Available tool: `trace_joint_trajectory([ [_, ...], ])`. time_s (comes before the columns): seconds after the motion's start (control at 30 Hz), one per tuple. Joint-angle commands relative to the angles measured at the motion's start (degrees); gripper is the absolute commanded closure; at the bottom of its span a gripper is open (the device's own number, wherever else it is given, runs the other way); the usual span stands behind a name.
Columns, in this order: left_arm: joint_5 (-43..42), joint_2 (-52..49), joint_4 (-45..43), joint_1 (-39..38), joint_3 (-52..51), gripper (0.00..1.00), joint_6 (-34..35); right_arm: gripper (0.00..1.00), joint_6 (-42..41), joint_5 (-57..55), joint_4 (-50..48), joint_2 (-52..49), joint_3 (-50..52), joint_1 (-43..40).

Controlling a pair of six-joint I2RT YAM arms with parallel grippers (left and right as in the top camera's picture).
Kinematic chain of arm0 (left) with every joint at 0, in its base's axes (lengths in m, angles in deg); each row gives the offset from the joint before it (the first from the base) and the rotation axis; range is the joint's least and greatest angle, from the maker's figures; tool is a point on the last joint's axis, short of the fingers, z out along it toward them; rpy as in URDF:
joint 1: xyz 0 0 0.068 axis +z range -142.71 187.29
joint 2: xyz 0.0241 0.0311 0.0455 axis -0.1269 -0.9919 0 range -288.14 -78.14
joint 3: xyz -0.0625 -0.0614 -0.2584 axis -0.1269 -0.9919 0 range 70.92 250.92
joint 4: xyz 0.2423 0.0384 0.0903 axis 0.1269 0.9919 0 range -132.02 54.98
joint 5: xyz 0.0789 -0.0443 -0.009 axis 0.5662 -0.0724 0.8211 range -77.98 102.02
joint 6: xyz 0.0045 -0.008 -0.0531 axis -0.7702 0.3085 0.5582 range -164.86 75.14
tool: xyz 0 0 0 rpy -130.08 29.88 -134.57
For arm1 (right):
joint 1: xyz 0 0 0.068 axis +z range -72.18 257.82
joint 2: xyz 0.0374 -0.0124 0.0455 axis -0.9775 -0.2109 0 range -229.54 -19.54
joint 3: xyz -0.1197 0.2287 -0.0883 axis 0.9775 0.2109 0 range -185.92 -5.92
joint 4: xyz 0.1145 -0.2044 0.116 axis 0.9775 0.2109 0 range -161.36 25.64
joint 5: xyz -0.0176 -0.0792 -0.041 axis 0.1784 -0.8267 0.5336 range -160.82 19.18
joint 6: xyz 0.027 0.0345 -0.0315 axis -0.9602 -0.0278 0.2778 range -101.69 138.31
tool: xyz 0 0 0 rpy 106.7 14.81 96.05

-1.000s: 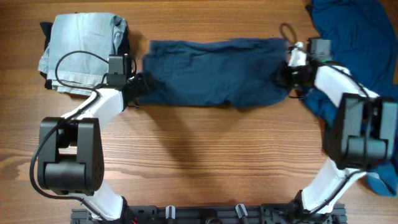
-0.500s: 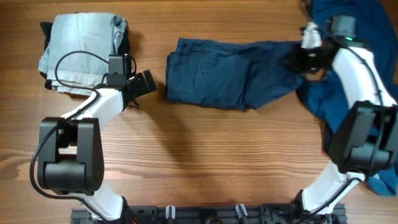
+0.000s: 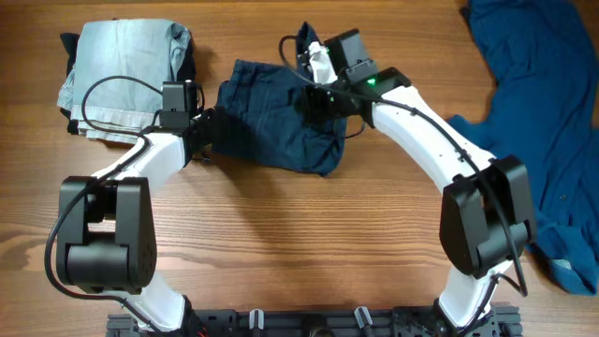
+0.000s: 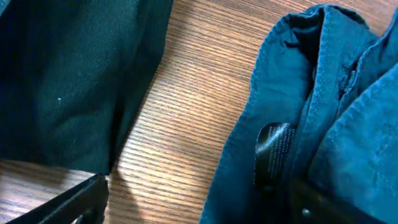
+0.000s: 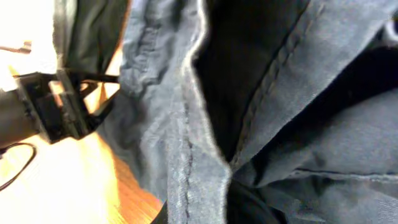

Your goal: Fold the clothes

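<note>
Right wrist view: my right jaws are clamped on bunched folds of the navy garment [image 5: 186, 155]. Left wrist view: my left jaws stand wide over its hem and bare surface [image 4: 180, 124]. Overhead only: the garment lies doubled mid-surface, with a grey-blue pile [image 3: 122, 80] far left and a teal garment [image 3: 543, 112] far right.

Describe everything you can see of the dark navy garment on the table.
The navy garment is soft woven cloth with stitched seams and a black label. It lies bunched and doubled over on the wooden table. The right gripper pinches its upper right part; the open left gripper sits at its left edge.
</note>
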Motion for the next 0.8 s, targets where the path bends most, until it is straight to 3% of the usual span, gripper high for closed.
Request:
trace_joint_trajectory([
  [0.0, -2.3, 0.9, -0.6, 0.2, -0.2, 0.24, -0.2, 0.96, 0.1, 4.9, 1.3, 2.8, -0.9, -3.9],
  [0.03, -2.9, 0.9, -0.9, 0.2, -0.2, 0.27, -0.2, 0.96, 1.1, 6.4, 1.4, 3.3, -0.9, -4.2],
  [0.07, -3.8, 0.8, -1.3, 0.2, -0.2, 0.37, -0.2, 0.96, 2.3, 7.2, 1.4, 4.7, -0.9, -4.1],
  [0.1, -4.3, 0.7, -1.5, 0.2, -0.2, 0.58, -0.2, 0.96, 2.4, 7.2, 1.2, 5.6, -0.9, -3.6],
  [0.13, -4.6, 0.6, -1.5, 0.0, -0.2, 0.96, -0.2, 0.96, 2.2, 8.0, 0.5, 6.8, -0.9, -2.2],
  [0.3, -4.5, 0.6, -1.6, -1.9, -0.2, 0.96, -0.5, 0.96, 0.3, 9.3, -3.2, 6.9, -0.9, 3.5],
  [0.47, -6.7, 2.4, -2.6, -0.6, -0.2, 0.96, -0.4, 0.96, 0.2, 8.7, -1.8, 6.9, -0.9, 1.9],
  [0.5, -7.8, 4.1, -2.4, -0.2, -0.2, 0.8, -0.4, 0.96, 0.2, 8.7, -0.2, 7.1, -0.9, 0.5],
  [0.57, -7.9, 7.1, -1.9, -0.2, -0.2, 0.16, -0.4, 0.96, 1.0, 8.5, 3.8, 8.9, -0.9, -4.1],
  [0.6, -9.7, 8.4, -2.0, -0.2, -0.2, 0.05, -0.3, 0.96, 2.5, 8.7, 5.8, 10.1, -0.9, -6.6],
  [0.63, -12.0, 9.2, -2.6, -0.2, -0.2, 0.0, 0.7, 0.96, 3.3, 8.7, 7.1, 11.1, -0.9, -8.2],
  [0.77, -21.6, 9.2, -9.3, -2.6, -0.2, 0.01, 2.8, 0.96, 9.7, 8.5, 15.7, 15.4, -0.9, -17.0],
])
